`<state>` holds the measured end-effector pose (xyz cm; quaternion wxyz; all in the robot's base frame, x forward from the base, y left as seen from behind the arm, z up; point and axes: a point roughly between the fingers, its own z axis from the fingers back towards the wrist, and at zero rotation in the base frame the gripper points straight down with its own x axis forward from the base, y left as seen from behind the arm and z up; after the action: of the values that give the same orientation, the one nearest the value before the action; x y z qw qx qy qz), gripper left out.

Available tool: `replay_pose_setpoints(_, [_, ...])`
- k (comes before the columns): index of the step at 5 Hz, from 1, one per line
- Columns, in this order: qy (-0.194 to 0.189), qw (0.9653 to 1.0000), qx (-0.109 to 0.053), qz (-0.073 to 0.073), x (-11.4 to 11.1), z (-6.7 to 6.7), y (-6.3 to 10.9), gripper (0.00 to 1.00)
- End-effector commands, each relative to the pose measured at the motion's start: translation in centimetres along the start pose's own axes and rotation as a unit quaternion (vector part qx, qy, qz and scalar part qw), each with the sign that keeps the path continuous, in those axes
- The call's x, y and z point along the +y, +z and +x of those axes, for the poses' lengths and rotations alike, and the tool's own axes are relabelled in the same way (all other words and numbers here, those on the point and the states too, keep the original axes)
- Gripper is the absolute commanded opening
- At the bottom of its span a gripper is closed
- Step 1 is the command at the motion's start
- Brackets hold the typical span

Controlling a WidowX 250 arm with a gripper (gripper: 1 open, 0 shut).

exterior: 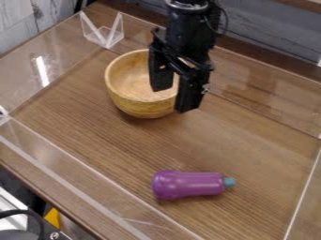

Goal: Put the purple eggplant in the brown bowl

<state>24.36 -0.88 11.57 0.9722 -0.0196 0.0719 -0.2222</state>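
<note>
The purple eggplant [189, 185] lies on its side on the wooden table near the front, its teal stem cap pointing right. The brown bowl [135, 91] stands further back at centre left, and its hollow looks empty. My black gripper [175, 82] hangs pointing down over the bowl's right rim, partly covering that rim. Its two fingers stand apart, open, with nothing between them. It is well behind the eggplant and apart from it.
Low clear plastic walls [75, 183] fence the wooden table on all sides. A clear plastic stand [100, 30] sits at the back left corner. Bare wood lies between bowl and eggplant.
</note>
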Motion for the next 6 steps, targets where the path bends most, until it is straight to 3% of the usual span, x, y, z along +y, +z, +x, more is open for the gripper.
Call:
replay_pose_setpoints(1, [-0.073,0.9971,-0.017,0.013,-0.9,-1.0,0.8,1.00])
replay_pose_setpoints(3, [-0.146,0.9891,-0.015,0.015,-2.3,-2.3,0.2,1.00])
replay_pose_setpoints(6, [-0.226,0.9737,-0.017,0.023,-4.2,-3.7,-1.3,1.00])
